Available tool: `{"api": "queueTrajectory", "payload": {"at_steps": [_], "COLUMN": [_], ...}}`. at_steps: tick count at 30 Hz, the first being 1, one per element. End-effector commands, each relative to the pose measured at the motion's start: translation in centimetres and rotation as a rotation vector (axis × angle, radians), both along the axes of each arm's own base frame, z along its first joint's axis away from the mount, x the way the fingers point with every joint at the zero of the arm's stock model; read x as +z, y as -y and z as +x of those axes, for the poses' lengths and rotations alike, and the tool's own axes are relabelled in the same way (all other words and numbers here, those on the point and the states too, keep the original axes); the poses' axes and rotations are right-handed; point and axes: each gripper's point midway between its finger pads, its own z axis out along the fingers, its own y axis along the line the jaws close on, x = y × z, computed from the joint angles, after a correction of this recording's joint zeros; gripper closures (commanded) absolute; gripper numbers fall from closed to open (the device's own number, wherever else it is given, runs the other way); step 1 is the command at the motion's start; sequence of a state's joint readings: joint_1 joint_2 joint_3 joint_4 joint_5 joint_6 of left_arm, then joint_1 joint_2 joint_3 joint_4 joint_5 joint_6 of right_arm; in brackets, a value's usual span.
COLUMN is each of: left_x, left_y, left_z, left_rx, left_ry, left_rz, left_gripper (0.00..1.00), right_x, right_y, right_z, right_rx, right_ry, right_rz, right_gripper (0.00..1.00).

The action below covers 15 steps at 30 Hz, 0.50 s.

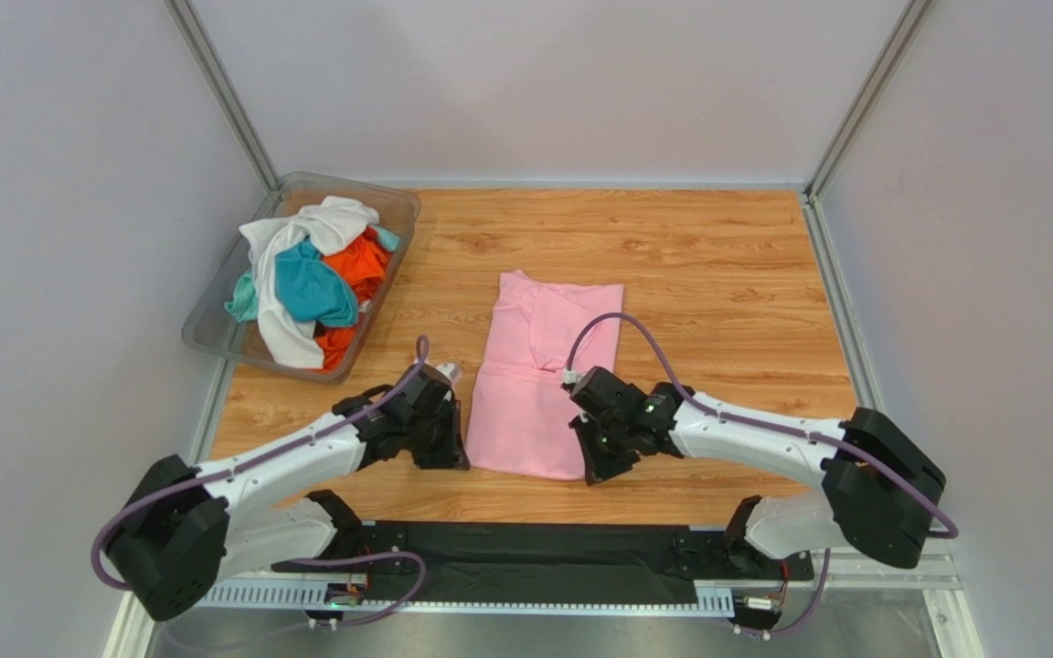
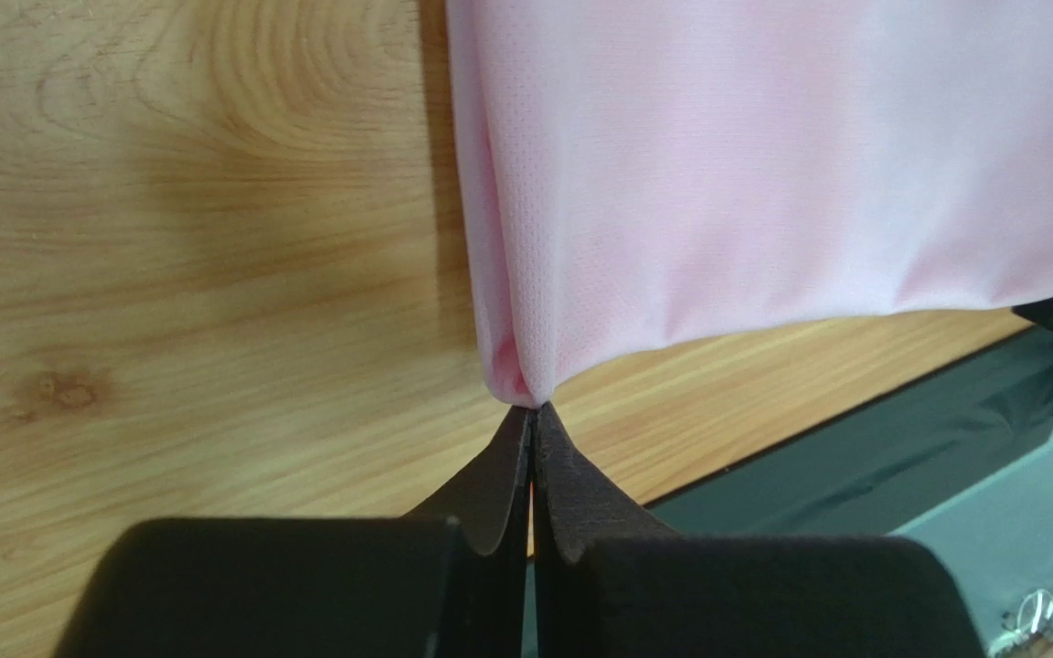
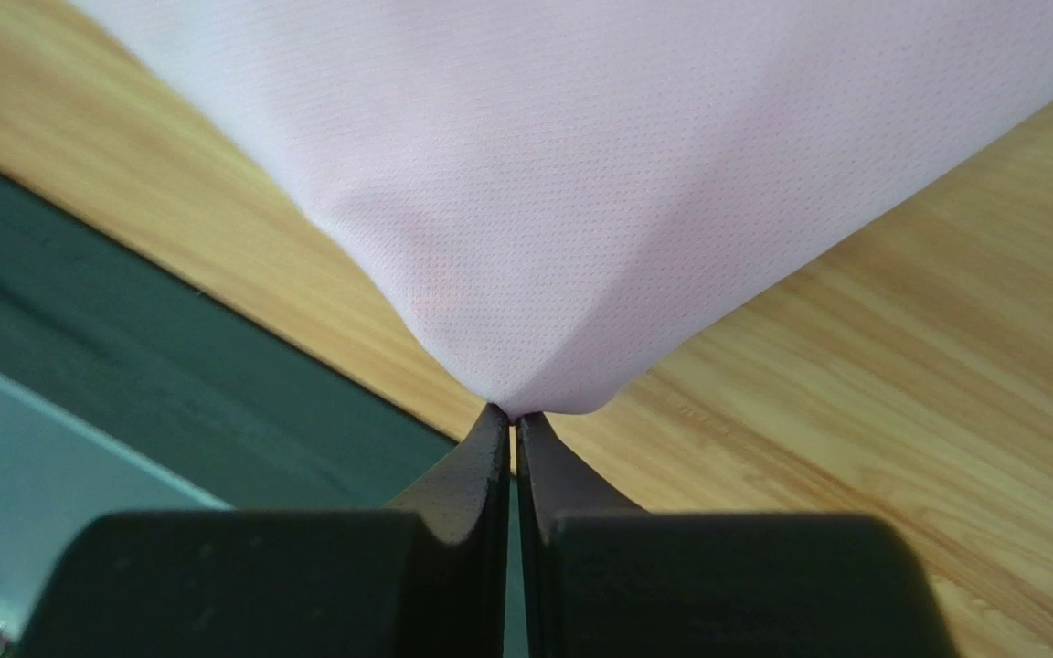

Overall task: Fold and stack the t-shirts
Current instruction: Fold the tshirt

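Observation:
A light pink t-shirt [image 1: 542, 377], folded into a long strip, lies on the wooden table in the middle. My left gripper [image 1: 458, 459] is shut on its near left corner; the left wrist view shows the pink cloth [image 2: 766, 178] pinched at my fingertips [image 2: 534, 409]. My right gripper [image 1: 593, 473] is shut on its near right corner; the right wrist view shows the cloth [image 3: 587, 178] drawn to a point at my fingertips [image 3: 513, 411]. White, teal and orange t-shirts [image 1: 310, 278] lie heaped in the bin.
A clear plastic bin [image 1: 212, 318] stands at the far left of the table. The table's near edge and a black base strip [image 1: 532, 549] run just on the near side of both grippers. Walls close in the left, right and back.

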<state>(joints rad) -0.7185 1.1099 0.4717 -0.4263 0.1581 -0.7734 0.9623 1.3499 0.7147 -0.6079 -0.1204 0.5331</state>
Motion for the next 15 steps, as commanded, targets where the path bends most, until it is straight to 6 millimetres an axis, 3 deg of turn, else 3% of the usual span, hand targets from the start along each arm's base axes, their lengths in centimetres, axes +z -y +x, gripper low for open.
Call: {"api": "queueTrajectory", "payload": {"at_steps": [1,7,10,15], "left_x": [1.9,5.8,9.5,12.2], "left_y": [0.4,-0.3,-0.6,-1.6], "left_z": [-0.5,-1.0,-0.7,-0.7], "left_rx": [-0.014,-0.015,-0.006,0.002], "left_ry": [0.04,0.147,0.252,0.339], "left_rz": [-0.079,-0.158,-0.218,-0.229], "left_gripper": [1.0,1.0,1.0,1.0], "right_x": [3.8,8.2,10.7,13.4], "right_y": [-2.2,-3.7,-4.3,-4.4], "right_z": [-1.2,-4.2,-5.5,-6.5], "right_rx": [0.064,0.123,0.168,0.201], "right_ry": [-0.023,-0.127,-0.166,-0.175], "right_rz": [0.134,0.318,0.416,0.506], "right_gripper": [1.0,1.0,1.0,1.0]}}
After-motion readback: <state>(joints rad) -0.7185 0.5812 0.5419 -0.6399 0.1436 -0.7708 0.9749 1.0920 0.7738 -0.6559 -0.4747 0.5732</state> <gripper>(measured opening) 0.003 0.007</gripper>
